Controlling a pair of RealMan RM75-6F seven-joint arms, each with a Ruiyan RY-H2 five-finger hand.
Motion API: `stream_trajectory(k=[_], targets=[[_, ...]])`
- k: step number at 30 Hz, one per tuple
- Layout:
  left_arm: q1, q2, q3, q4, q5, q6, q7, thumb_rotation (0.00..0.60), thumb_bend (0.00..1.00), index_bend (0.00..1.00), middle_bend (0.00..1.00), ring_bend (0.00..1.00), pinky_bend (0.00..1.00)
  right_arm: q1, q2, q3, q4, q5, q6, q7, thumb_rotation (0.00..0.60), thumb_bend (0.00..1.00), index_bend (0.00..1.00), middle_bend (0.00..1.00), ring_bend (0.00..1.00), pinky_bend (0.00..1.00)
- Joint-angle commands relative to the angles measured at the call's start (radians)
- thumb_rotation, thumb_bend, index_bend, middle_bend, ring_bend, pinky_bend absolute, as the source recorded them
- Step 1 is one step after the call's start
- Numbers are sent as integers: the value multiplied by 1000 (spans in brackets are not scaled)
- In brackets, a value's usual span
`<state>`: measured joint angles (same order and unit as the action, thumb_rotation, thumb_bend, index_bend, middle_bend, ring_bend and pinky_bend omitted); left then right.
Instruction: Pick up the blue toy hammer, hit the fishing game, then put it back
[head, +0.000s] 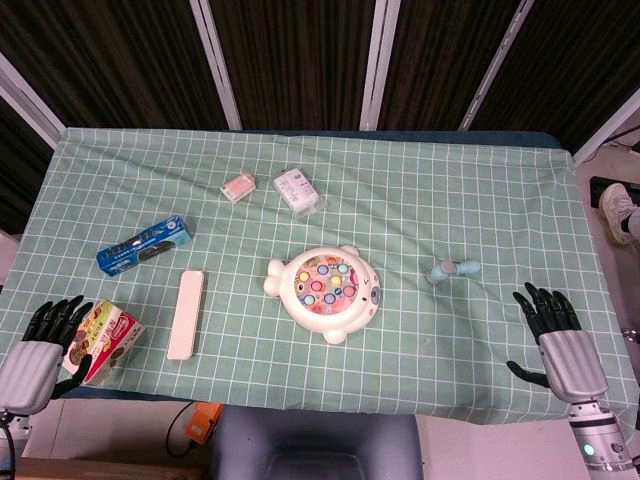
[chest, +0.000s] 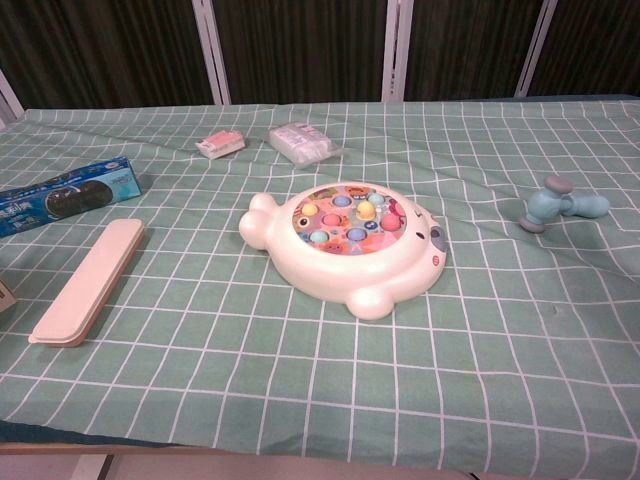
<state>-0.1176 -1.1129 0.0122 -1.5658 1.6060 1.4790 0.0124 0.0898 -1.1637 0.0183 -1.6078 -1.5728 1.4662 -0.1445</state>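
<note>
The blue toy hammer (head: 453, 270) lies on the checked cloth (head: 480, 190), right of the fishing game (head: 325, 289), with open cloth between them. Both the left hand (head: 45, 340) and right hand (head: 555, 335) hover empty, fingers spread, at the table's near corners. A snack box (head: 100, 343) sits beside the left hand, with a long cream case (head: 186, 314) and a blue biscuit box (head: 146, 244) nearby.

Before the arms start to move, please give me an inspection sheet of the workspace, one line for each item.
Surface: table under a green checked cloth, slightly wrinkled.
Job's things: blue toy hammer lies on its side, untouched, to the right of the fishing game, apart from it.
Clutter: blue box, long cream case, snack box at the left edge, small pink pack, clear wrapped pack.
Hands: left hand raised beside the snack box, holding nothing; right hand at the right edge, fingers apart, empty.
Cables: nothing seen on the table.
Surroundings: dark panels behind; a shoe at far right.
</note>
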Motion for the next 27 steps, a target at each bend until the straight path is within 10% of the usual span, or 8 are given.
stream_trajectory(k=[1,11,20,27], targets=[[-1,0,0,0,0,-1,-2,600,417,0,31,16,43,3,-1,0,-1,4,-7,-3,600,213,0,0,0,0],[-11,0,1,-2,-2,-20,-8,600,416,0,32,17,43,99,-34,70,87,52,-113,19,600,213,32,0,0,0],[-10,-4,-9,-5,-35,-26,12,600,416,0,32,16,43,305,-95,212,255,211,-351,46,600,231,412,4,0,0],[-19,-11,-20,-6,-73,-57,35,600,416,0,34,16,42,407,-190,218,439,235,-463,85,600,356,586,76,0,0]])
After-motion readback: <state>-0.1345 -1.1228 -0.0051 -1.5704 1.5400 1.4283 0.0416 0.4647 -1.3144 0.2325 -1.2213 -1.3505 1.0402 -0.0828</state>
